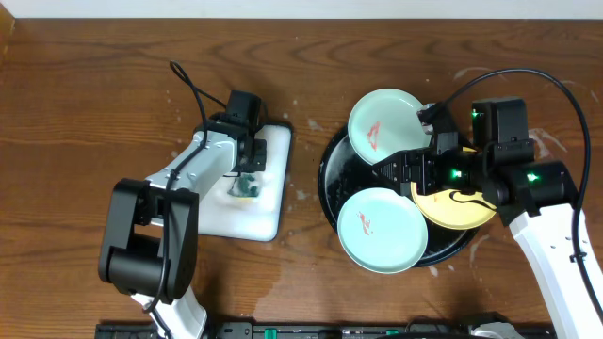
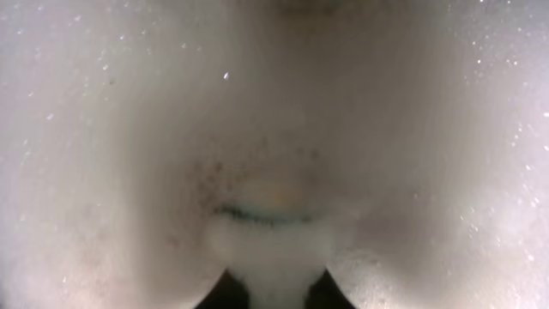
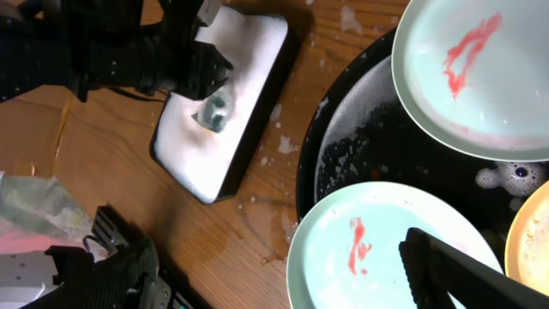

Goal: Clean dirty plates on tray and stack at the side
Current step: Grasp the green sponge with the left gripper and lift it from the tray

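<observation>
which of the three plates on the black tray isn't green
The yellow plate, at the right edge of the tray. The far plate and the near plate are both pale mint green with red smears.

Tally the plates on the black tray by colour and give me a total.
Mint-green plates: 2
Yellow plate: 1
Total: 3, all on the black tray
</observation>
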Motion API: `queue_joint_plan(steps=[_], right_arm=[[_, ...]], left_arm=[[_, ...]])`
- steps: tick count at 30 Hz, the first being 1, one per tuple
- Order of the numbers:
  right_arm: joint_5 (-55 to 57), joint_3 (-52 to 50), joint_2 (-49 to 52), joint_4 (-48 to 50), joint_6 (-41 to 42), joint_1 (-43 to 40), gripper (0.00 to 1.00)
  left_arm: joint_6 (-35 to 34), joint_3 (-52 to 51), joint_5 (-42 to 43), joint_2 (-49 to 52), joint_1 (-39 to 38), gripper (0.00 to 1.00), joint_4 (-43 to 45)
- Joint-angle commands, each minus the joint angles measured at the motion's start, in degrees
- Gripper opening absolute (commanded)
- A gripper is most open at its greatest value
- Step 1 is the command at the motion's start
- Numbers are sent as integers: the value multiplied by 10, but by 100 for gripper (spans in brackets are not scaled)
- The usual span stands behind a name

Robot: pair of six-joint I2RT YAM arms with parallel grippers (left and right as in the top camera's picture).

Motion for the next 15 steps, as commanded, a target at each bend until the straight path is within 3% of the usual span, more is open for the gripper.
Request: queue_joint_plan(steps=[1, 2, 5, 11, 15], right_arm=[[0, 10, -7, 2, -9, 7, 88], [0, 10, -7, 2, -9, 7, 88], [0, 10, -7, 2, -9, 7, 88], [15, 10, -7, 3, -8, 7, 86], [15, 10, -7, 2, -9, 7, 85]], left_arm=[[-3, 12, 8, -40, -1, 52, -17], [-3, 12, 8, -56, -1, 62, -19], [-3, 12, 8, -102, -1, 68, -39], [-9, 8, 31, -142, -1, 68, -119], [-9, -26, 32, -121, -1, 65, -106]])
